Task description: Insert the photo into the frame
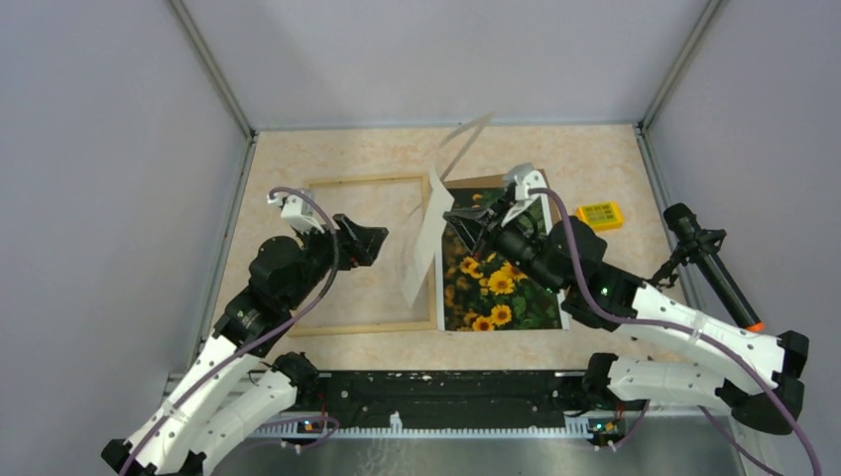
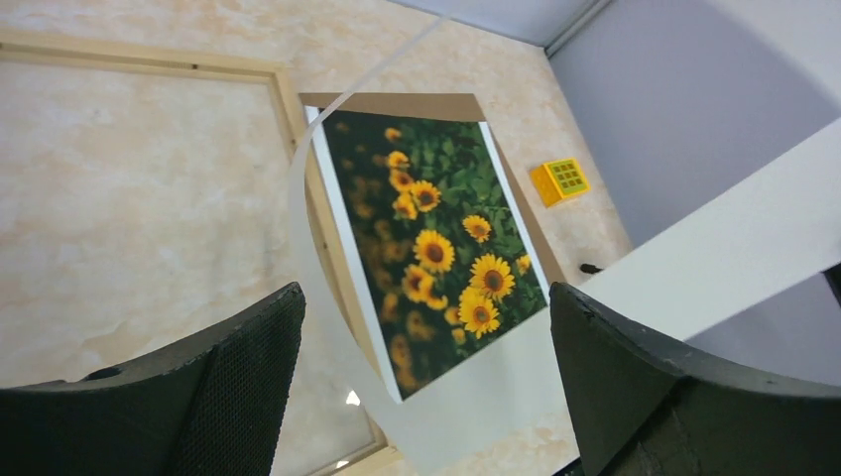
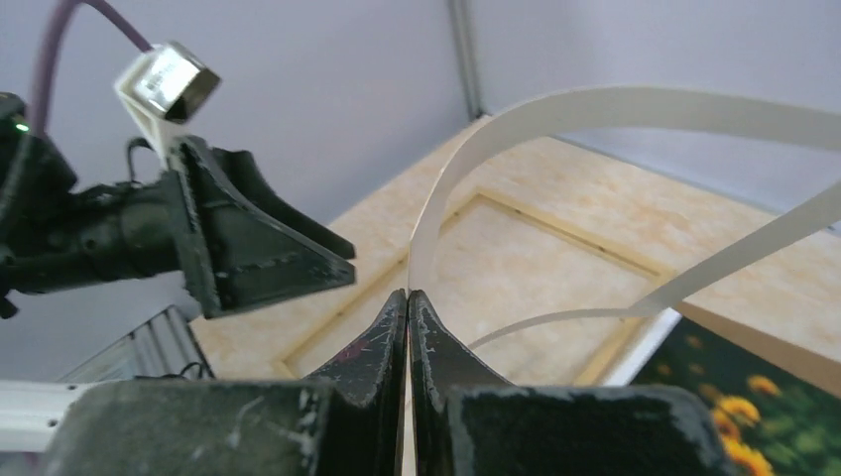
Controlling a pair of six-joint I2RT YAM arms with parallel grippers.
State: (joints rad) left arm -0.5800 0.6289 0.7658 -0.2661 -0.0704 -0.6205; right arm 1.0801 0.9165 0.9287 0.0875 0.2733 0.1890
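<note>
The photo (image 1: 496, 288) of sunflowers lies flat on a brown backing board (image 1: 474, 182), just right of the frame (image 1: 367, 180), an open rectangle of light wood lying on the table. My right gripper (image 1: 454, 218) is above the photo's far left corner, shut on the white mat border (image 1: 426, 243). The border stands lifted and bowed over the frame's right rail. The right wrist view shows the gripper (image 3: 408, 295) pinching the mat border (image 3: 635, 104) edge-on. My left gripper (image 1: 377, 245) hovers open over the frame's middle, holding nothing. The left wrist view shows the gripper (image 2: 426, 337) facing the photo (image 2: 436, 238).
A small yellow block (image 1: 601, 214) sits on the table right of the photo. A black rod with an orange tip (image 1: 719, 273) stands at the far right. Grey walls enclose the table on three sides.
</note>
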